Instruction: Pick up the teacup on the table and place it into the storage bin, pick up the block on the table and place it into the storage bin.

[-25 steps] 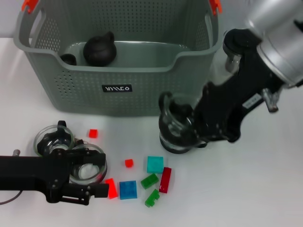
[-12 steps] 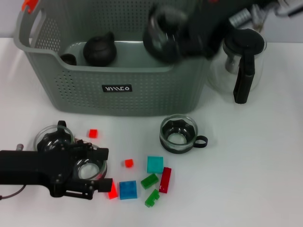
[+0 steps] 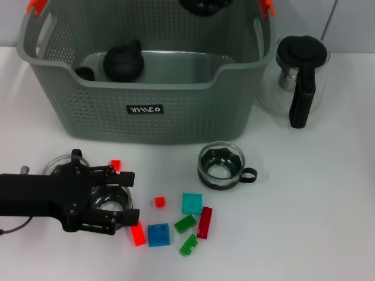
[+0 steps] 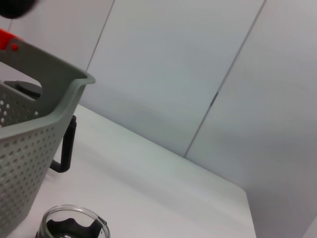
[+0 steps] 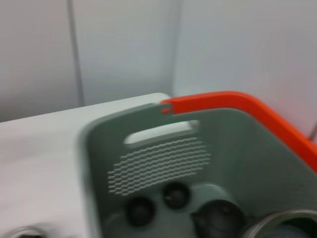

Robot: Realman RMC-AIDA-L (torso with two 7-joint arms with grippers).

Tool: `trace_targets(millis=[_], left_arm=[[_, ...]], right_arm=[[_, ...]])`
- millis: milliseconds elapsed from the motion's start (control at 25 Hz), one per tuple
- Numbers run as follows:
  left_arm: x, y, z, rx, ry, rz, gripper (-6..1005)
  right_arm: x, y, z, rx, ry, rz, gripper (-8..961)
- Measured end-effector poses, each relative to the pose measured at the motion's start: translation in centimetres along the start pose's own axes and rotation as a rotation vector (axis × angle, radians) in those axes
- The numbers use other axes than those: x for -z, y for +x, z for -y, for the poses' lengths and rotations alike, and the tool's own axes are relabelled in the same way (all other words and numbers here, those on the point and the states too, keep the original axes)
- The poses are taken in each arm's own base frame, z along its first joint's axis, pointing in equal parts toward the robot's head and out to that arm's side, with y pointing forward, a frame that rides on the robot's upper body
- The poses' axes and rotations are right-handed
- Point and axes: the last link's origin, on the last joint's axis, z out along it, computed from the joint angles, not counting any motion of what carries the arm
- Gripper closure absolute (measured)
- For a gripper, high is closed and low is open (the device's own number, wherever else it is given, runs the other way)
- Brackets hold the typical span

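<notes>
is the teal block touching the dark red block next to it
Touching. The head view shows no white table between the teal block's corner and the dark red block.

Right gripper [image 3: 202, 6] gone from beside the teacup [image 3: 221, 167], up past the storage bin [image 3: 146, 88] rim; only a dark sliver shows at head view's top edge. Glass teapot [image 3: 299, 73] now unobstructed. Left gripper [image 3: 108, 202] shifted slightly, uncovering red block [image 3: 137, 234].

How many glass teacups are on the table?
3. One teacup stands alone in front of the storage bin. Two more sit front-left under the left gripper: one between its jaws, another mostly hidden behind. Others may be hidden.
</notes>
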Motion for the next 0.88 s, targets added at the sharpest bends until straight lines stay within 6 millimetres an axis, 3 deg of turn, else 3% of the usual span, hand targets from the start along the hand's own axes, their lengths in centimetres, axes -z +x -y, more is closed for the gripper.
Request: trace_targets(millis=[400, 880], left_arm=[[-0.3, 0.1, 0.1, -0.017, -0.004, 0.010, 94], [-0.9, -0.6, 0.4, 0.004, 0.012, -0.002, 94]], right_arm=[[-3.9, 1.7, 2.3, -0.068, 0.160, -0.005, 870], [-8.0, 5.1, 1.4, -0.036, 0.255, -0.018, 862]])
